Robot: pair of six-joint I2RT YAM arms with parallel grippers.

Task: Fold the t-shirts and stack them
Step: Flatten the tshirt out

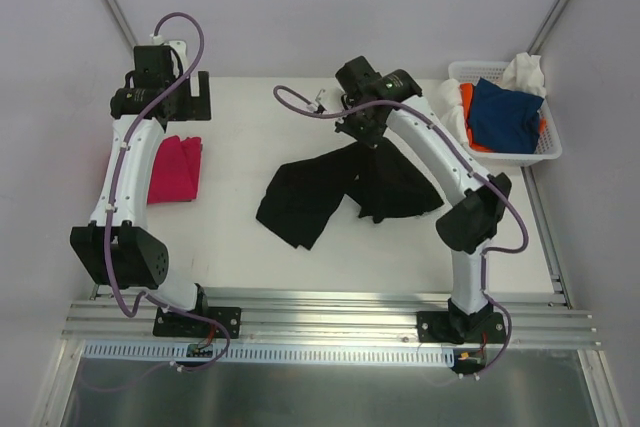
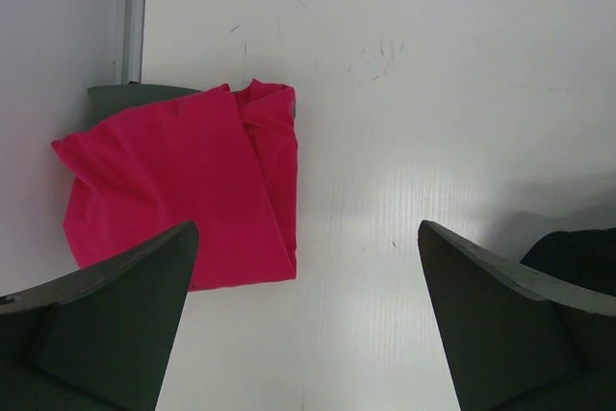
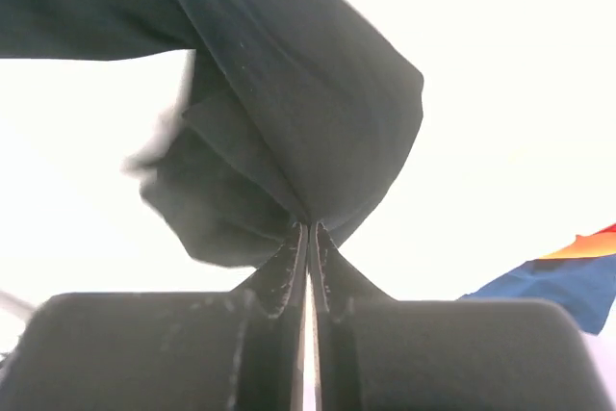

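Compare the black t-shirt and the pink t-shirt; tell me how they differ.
The black t-shirt sprawls rumpled in the middle of the table; the pink t-shirt is folded compact at the left. The black t-shirt covers far more table than the pink t-shirt. The shut right gripper pinches the black t-shirt; the open left gripper hangs clear of the pink t-shirt. Both are plain single-colour cloth.

White desk [image 1: 260, 117], a few faint scuffs on its surface. Over on the left lies the pink t-shirt [image 1: 178, 169], folded into a compact block. In the centre the black t-shirt [image 1: 310, 202] sprawls crumpled, well apart from the pink one. At the far right corner sits a white lattice basket [image 1: 552, 147].
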